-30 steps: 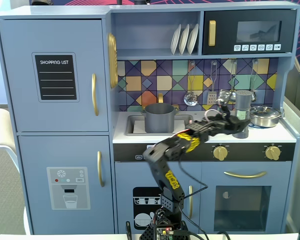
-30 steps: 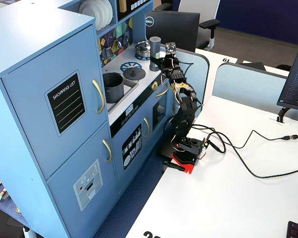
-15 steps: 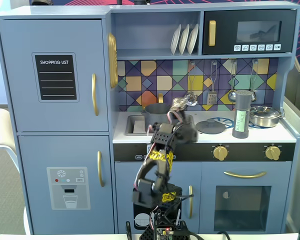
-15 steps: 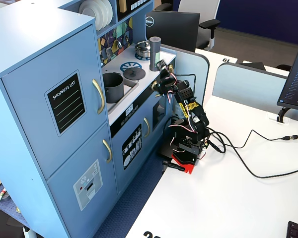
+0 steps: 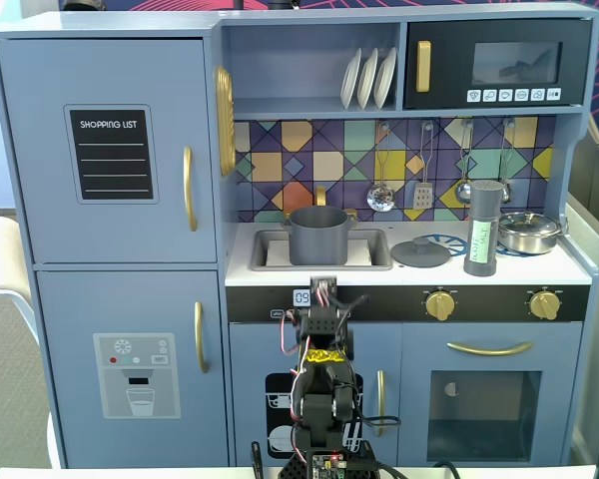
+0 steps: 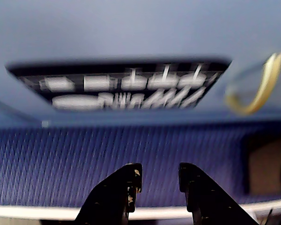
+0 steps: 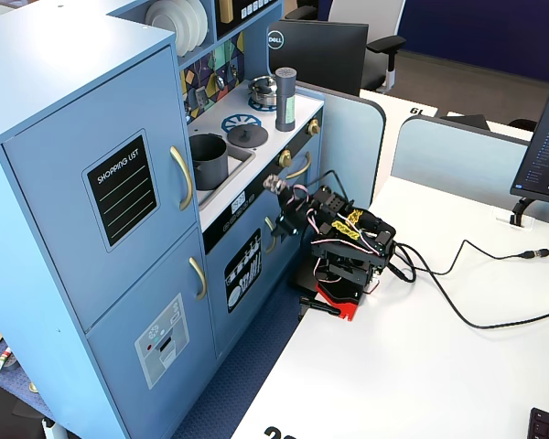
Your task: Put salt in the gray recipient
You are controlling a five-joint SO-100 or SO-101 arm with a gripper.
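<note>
The salt [image 5: 481,228] is a tall dark gray shaker with a pale green label, upright on the toy kitchen's counter right of the sink; it also shows in a fixed view [image 7: 285,99]. The gray recipient [image 5: 319,235] is a matte gray pot standing in the sink, also seen in a fixed view [image 7: 208,157]. My gripper [image 6: 160,177] is open a little and empty. It sits low in front of the cabinet doors, below the counter [image 5: 324,291], far from both the salt and the pot. The wrist view shows neither.
A flat gray lid [image 5: 420,251] lies between sink and salt. A shiny steel pan [image 5: 528,232] stands right of the salt. Utensils [image 5: 381,196] hang on the backsplash. In the wrist view, a black door sticker [image 6: 122,86], a gold handle [image 6: 257,91] and blue carpet [image 6: 61,164] lie ahead.
</note>
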